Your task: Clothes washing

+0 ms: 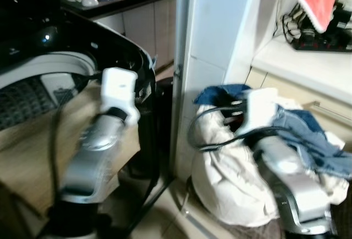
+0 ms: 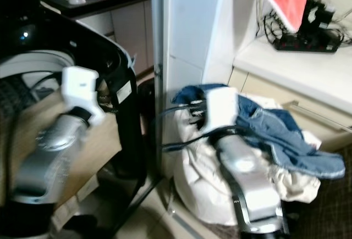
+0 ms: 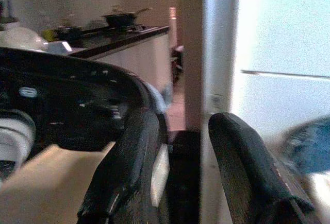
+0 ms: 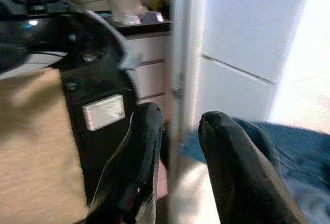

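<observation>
The left gripper [image 3: 178,167] was held beside the washer [image 1: 49,52], its fingers apart and empty. The right gripper [image 4: 178,170] was raised over the laundry bag [image 1: 231,178], fingers apart, nothing between them. Jeans [image 1: 308,140] were draped over the bag, right of the white pillar [image 1: 214,41].
</observation>
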### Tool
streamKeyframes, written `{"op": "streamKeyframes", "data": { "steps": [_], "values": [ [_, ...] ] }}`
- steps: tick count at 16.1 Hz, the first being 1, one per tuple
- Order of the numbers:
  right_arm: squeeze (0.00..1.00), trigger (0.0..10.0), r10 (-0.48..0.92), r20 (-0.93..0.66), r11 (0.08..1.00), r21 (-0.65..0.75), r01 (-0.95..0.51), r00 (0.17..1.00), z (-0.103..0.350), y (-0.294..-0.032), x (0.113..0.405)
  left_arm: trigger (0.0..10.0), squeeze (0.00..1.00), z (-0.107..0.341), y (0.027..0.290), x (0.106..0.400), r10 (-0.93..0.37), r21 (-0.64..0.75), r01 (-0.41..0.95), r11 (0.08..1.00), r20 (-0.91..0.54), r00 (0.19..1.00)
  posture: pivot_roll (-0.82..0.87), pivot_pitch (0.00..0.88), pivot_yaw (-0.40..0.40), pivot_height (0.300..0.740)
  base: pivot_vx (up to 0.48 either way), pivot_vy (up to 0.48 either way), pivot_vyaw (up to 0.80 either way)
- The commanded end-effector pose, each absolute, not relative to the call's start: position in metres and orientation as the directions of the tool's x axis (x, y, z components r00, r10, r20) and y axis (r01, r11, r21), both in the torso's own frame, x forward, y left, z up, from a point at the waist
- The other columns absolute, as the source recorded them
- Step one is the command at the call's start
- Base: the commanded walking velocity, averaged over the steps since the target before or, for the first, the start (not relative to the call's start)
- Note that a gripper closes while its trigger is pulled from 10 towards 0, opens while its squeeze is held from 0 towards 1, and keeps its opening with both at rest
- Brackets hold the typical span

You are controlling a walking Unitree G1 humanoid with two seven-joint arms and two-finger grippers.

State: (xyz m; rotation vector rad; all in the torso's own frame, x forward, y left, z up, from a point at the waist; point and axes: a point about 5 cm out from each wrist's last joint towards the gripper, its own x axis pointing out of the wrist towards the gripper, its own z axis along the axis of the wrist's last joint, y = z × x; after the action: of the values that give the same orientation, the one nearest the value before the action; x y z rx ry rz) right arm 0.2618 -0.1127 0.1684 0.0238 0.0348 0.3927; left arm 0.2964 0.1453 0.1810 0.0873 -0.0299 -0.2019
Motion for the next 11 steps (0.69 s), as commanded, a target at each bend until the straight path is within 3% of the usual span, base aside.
{"op": "streamKeyframes", "data": {
  "steps": [1,11],
  "values": [
    [0.00,10.0,0.357,-0.026,0.934,0.010,-0.356,0.934,0.1711,-0.1211,0.2633,10.0,0.00,0.1831,0.1369,0.2970,-0.229,0.085,0.226,0.970,0.028,0.973,-0.07,0.000,0.007,0.740,0.307,0.000,0.00],
    [0.00,10.0,0.314,-0.031,0.949,0.010,-0.314,0.949,0.1706,-0.1258,0.2639,10.0,0.00,0.1820,0.1351,0.2977,-0.238,0.089,0.235,0.968,0.024,0.971,-0.08,0.000,0.013,0.740,0.307,0.000,0.00]
  ]
}}
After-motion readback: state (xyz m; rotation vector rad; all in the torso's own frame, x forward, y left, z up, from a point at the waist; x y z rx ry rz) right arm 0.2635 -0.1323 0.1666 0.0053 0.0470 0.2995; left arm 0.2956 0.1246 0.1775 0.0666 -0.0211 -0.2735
